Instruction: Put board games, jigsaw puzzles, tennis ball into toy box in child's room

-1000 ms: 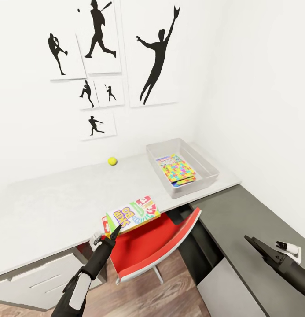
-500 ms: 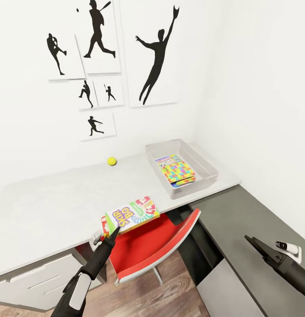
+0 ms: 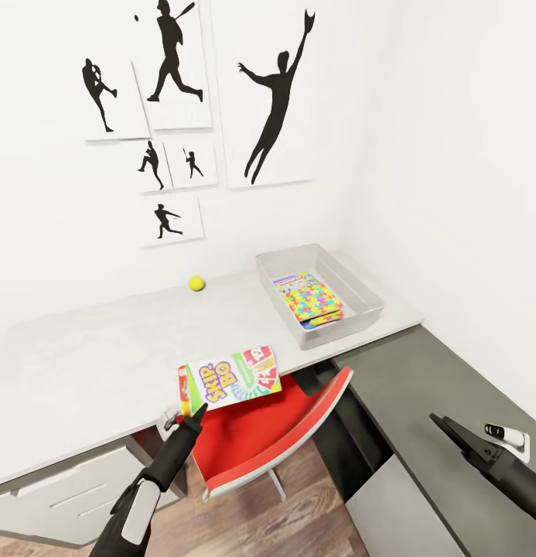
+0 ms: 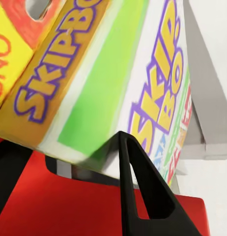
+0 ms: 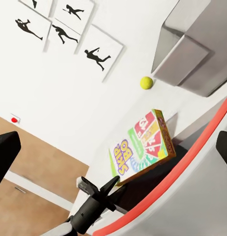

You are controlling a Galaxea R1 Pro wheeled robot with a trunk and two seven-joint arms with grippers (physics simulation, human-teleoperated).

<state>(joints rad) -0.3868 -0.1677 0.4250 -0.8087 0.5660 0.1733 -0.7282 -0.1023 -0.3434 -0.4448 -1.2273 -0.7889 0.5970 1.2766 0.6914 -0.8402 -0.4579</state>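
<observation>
**Skip-Bo box lifted at the table's front edge in the left gripper**

The left gripper (image 3: 196,412) has its fingers closed on the near corner of the Skip-Bo board game (image 3: 230,377), a flat box printed in yellow, red and green. The box is tilted, its lid facing up and toward the camera, and it hangs over the front edge of the light-grey table (image 3: 82,371), above the seat of the red chair (image 3: 268,433). In the left wrist view one black finger (image 4: 143,191) reaches over the lid of the box (image 4: 118,88), near its lower edge; the other finger shows at the lower left, going under the box. The right wrist view shows the same box (image 5: 142,146) raised on the tip of the left gripper (image 5: 109,186), with the chair's red rim curving below.

The tennis ball (image 3: 196,283) sits further back on the table, near the wall and well apart from the box. To its right, at the table's far corner, stands the grey toy box (image 3: 360,290). A multicoloured jigsaw puzzle (image 3: 310,296) lies flat inside it, with another toy's edge showing just under its near side.

The right gripper (image 3: 445,425) hovers over the lower dark-grey counter (image 3: 407,379), holding nothing; whether its fingers are apart cannot be told. Black sports silhouette pictures (image 3: 279,100) hang on the white wall.
</observation>
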